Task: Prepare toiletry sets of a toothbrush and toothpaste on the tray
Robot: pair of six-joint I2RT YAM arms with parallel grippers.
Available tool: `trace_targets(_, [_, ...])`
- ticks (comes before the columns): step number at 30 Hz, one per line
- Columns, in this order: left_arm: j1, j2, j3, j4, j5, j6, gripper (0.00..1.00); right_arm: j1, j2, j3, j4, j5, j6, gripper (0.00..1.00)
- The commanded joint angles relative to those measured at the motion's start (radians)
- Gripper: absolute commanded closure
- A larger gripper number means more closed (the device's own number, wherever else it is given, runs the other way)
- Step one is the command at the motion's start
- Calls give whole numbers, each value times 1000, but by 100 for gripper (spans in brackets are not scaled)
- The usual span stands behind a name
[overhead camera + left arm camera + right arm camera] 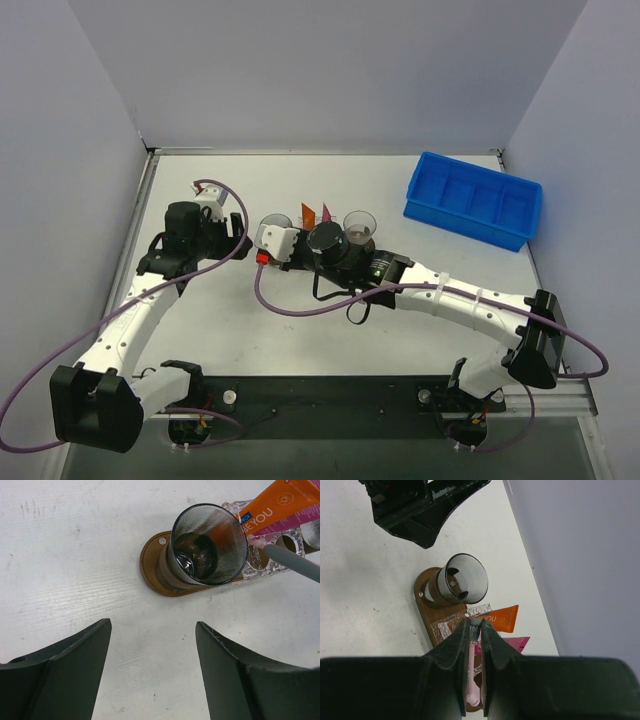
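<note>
The right fingers (487,636) are clamped on the pink toothbrush (471,675), its tip poised over the clear holder (445,627) on the tray (422,605), probably to slot it beside the orange and magenta toothpaste (500,619). Farther off, past the glass tumbler (461,577), the left fingers (80,665) hang spread apart, out of the way.

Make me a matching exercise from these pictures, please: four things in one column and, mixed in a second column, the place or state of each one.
Things:
1. toothbrush
2. left gripper
3. blue bin
4. orange toothpaste

Places or states:
A. at the far right of the table, away from the tray
B. beside the magenta toothpaste
C. clamped in the shut right gripper
D. open, holding nothing

Right pairs: 1-C, 2-D, 3-A, 4-B.
</note>
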State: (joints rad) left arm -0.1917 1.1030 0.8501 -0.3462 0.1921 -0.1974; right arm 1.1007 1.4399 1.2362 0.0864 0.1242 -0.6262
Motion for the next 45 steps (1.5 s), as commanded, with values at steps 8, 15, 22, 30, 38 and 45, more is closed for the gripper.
trace_targets(8, [6, -35, -5, 49, 26, 9, 21, 8, 53, 37, 33, 60, -27, 100])
trace_targets(15, [8, -29, -3, 50, 30, 7, 21, 8, 59, 2, 65, 60, -26, 100])
trace_targets(22, [6, -32, -5, 52, 32, 9, 21, 2, 65, -18, 90, 51, -27, 100])
trace_targets(30, [6, -37, -6, 53, 33, 9, 21, -9, 77, -29, 98, 41, -18, 100])
trace_targets(38, [6, -35, -6, 55, 36, 10, 21, -16, 103, -43, 122, 38, -35, 100])
trace_targets(45, [6, -34, -6, 56, 41, 10, 21, -16, 120, -55, 138, 49, -64, 100])
